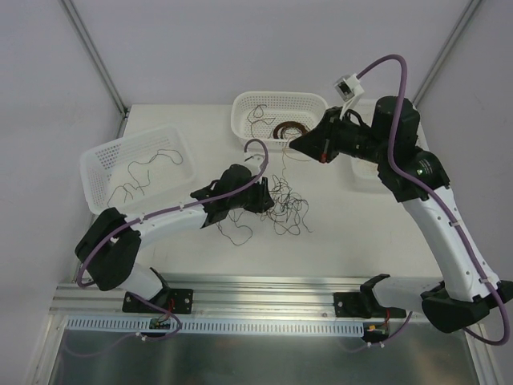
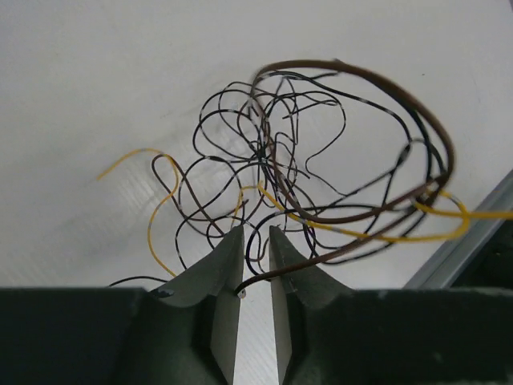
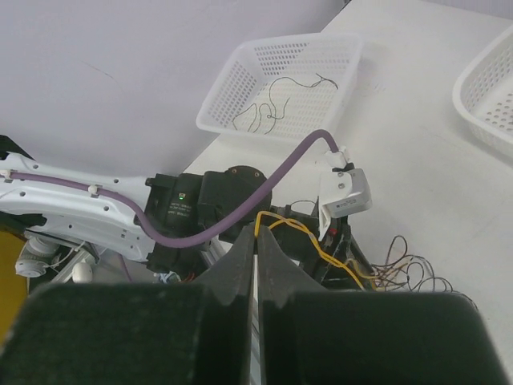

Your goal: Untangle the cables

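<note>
Robot lab, white booth walls (image 1: 240,48), aluminium rail (image 1: 264,298)

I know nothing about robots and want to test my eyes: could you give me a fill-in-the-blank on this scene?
1. The right gripper is shut on a ___ strand.
2. The left gripper faces the tangled clump, which rests on the white ___.
3. A brown coil lies in the back ___.
Missing words: yellow, table, basket.

- The cables (image 1: 287,207) lie clumped on the worktop (image 1: 361,241), just ahead of the left pincer (image 1: 267,200); one strand passes between its jaws.
- The right pincer (image 1: 298,144) hangs above and behind the clump, with strands reaching up to it.
- The far basket (image 1: 240,120) sits beside the right pincer, with a coil (image 1: 287,130) inside.
- The side basket (image 1: 94,160) sits well left of the left pincer, with loose strands (image 1: 136,180) inside.
</note>
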